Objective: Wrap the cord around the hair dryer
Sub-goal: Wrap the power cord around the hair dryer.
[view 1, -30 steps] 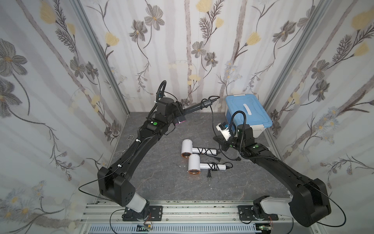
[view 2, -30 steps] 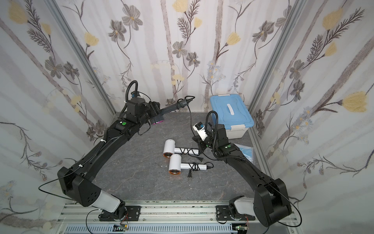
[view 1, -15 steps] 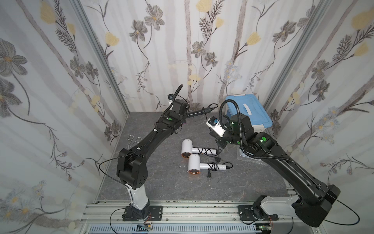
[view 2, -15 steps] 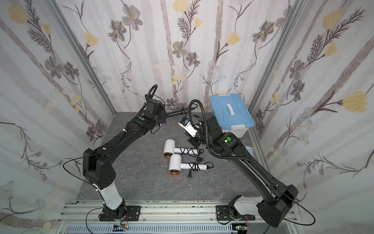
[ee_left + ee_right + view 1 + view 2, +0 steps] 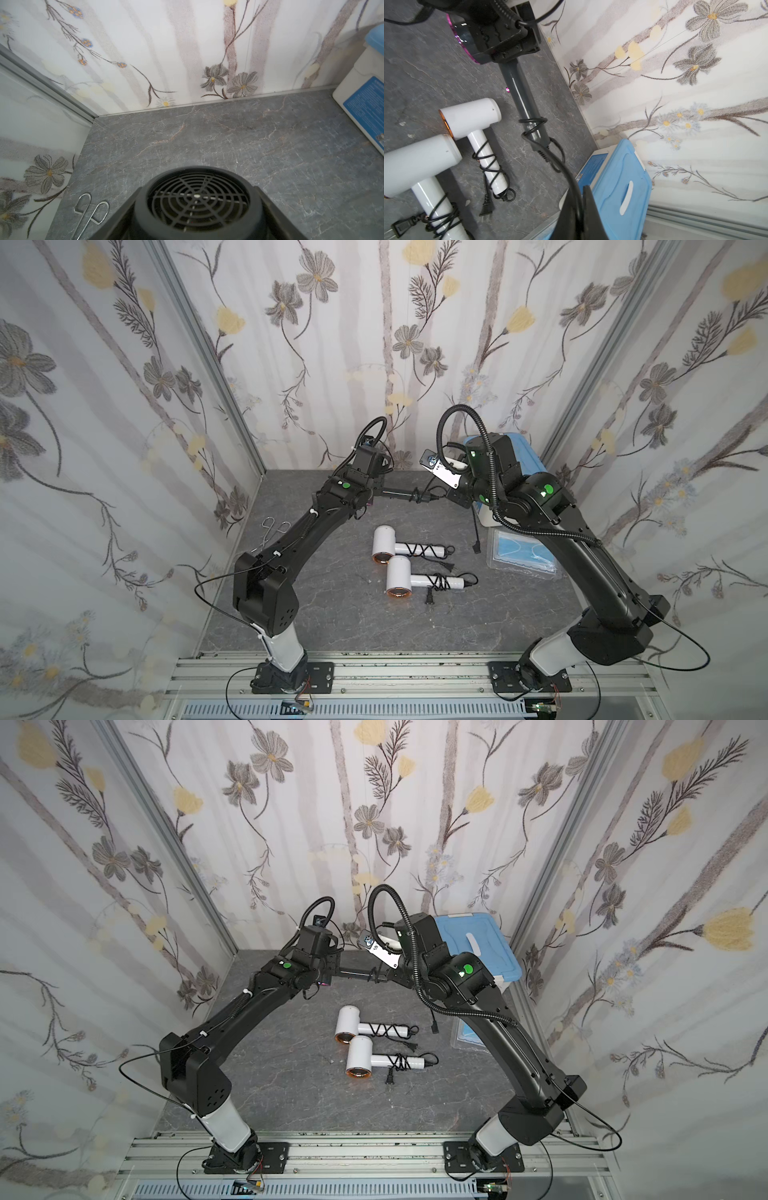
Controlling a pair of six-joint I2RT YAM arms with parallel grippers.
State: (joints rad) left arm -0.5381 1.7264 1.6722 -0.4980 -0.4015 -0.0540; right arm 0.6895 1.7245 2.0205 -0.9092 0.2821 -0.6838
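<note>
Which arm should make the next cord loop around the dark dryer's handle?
Right. The right gripper pinches the cord just past the loops on the handle; the left gripper is busy clamping the dryer head.

The left arm [image 5: 291, 539] and right arm [image 5: 582, 556] are matching black, boxy castings, each with a glossy white sleeve [image 5: 282, 651] at the bottom and a black base plate [image 5: 324, 676] fixed with silver screws. A round green light [image 5: 548, 489] glows on each upper joint. Ribbed black hose [image 5: 493, 481] arches at the wrists, thin black wires [image 5: 208, 597] trail near the shoulders, and white zip ties [image 5: 314, 512] pinch the left arm's cabling. The right gripper [image 5: 578, 193] has plain black wedge-shaped fingers.
</note>
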